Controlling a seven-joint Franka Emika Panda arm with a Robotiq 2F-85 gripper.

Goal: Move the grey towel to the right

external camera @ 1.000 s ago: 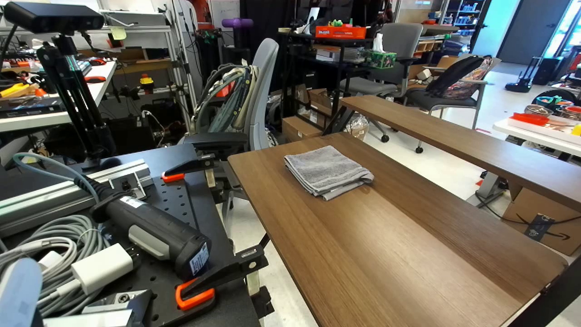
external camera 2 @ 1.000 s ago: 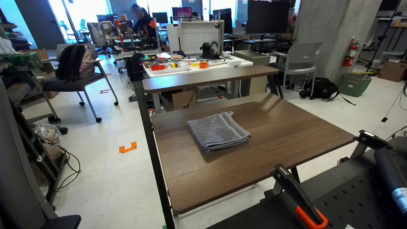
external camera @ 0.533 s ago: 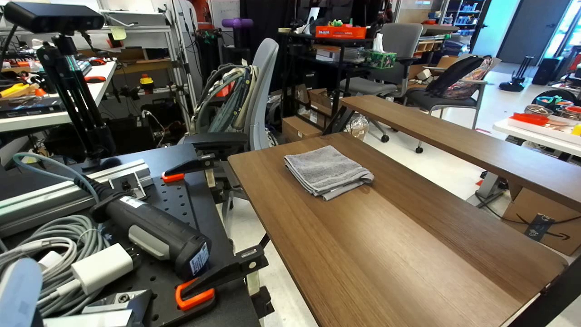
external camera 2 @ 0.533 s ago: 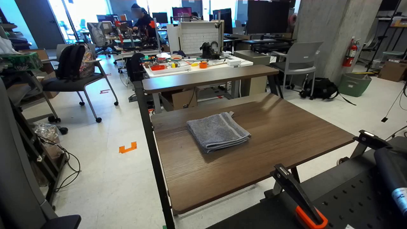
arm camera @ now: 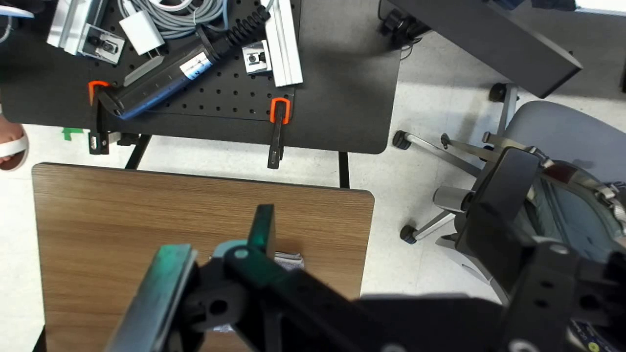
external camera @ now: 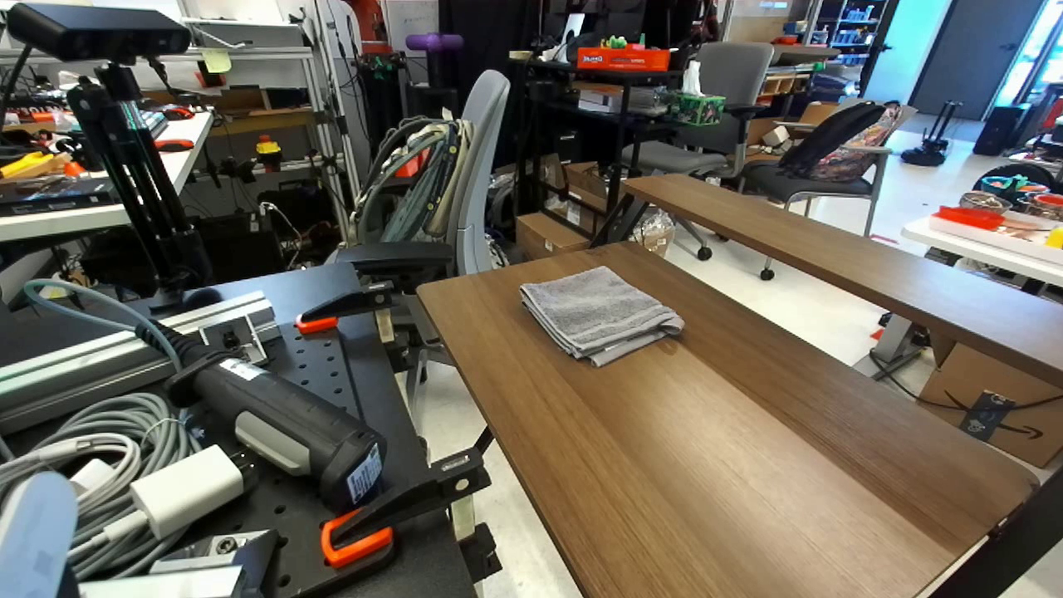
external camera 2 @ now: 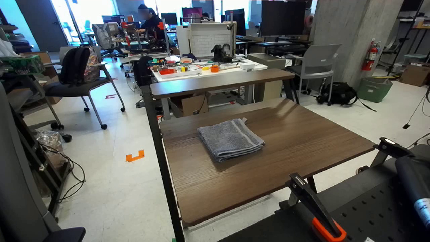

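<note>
There's the grey towel [external camera 2: 231, 139], folded into a thick square, lying flat on the brown table [external camera 2: 302, 134] in both exterior views. In an exterior view it sits left of the table's middle, clean layers stacked along the near edge, a pale stripe running down one side, a little tab of cloth poking out at the back! From the wrist it's mostly covered, just slivers of grey showing around the pincer [arm camera: 222, 228]. And that pincer has its two fingers [arm camera: 151, 293] well apart, wood grain showing in the gap. They are high over the cloth, well clear of it.

Past the towel now, and a raised brown shelf [external camera 2: 221, 82] runs the length of the table. Alongside, across a strip of pale floor [arm camera: 220, 160], comes the black bench [arm camera: 342, 98], and it's crowded: a black cylindrical tool [external camera: 274, 423] on its side, a coil of grey cable [external camera: 149, 405], a white charger [external camera: 189, 492] close by, and two black-and-orange clamps [external camera: 423, 494] at the edge that faces the table. Over by the table's end, a grey office chair [external camera: 482, 158] with a backpack [external camera: 415, 191] on it. A sandalled foot [arm camera: 11, 134] shows at the left of the wrist view, and way back in the room, in an exterior view, a person in dark clothes [external camera 2: 153, 26]!
</note>
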